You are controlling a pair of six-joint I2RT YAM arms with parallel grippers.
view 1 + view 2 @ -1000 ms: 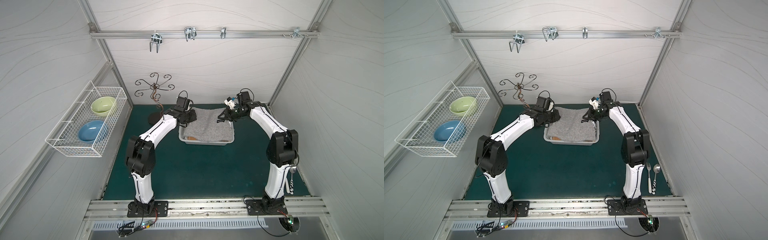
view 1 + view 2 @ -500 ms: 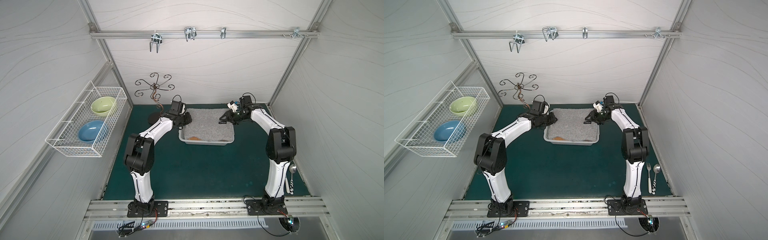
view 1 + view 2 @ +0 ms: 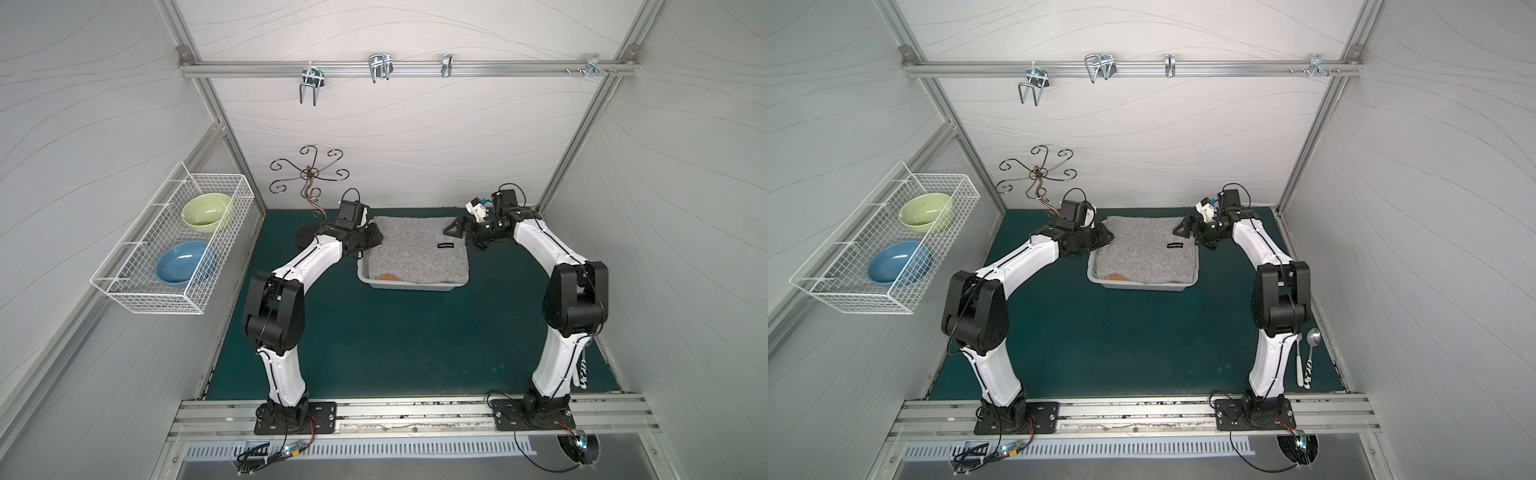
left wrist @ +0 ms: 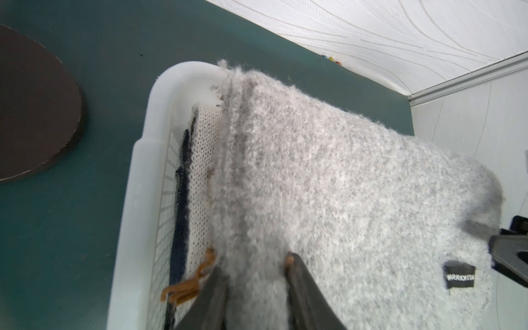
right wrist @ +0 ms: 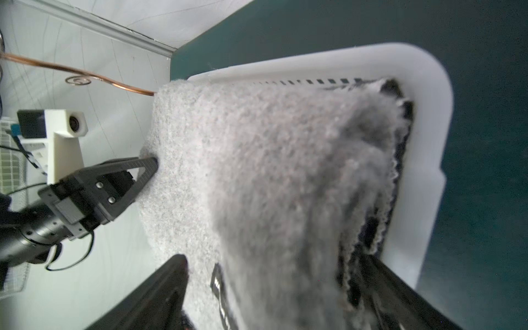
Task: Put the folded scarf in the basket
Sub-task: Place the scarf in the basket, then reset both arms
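Note:
The folded grey fuzzy scarf [image 3: 415, 249] [image 3: 1146, 245] lies on top of the white basket [image 3: 415, 286] [image 3: 1142, 286] at the back of the green mat. It covers other cloths there: cream knit, dark fabric and an orange tassel [image 4: 185, 285]. My left gripper [image 3: 374, 239] [image 4: 255, 263] is at the scarf's left far corner, its jaws parted with scarf [image 4: 343, 185] between them. My right gripper [image 3: 463, 235] [image 5: 274, 263] stands wide open astride the scarf's right edge [image 5: 271, 157], near its black label. The basket rim [image 4: 137, 185] [image 5: 423, 143] shows beside both.
A white wire rack [image 3: 174, 249] on the left wall holds a green and a blue bowl. A curly metal stand [image 3: 309, 195] rises left of the basket, close to my left arm. A fork and a spoon [image 3: 1308, 357] lie at the right front. Hooks hang from a rail [image 3: 374, 68] above.
The scarf has come down from above the basket and settled onto it. Both grippers have opened, the right one wide, and both arms have dropped lower.

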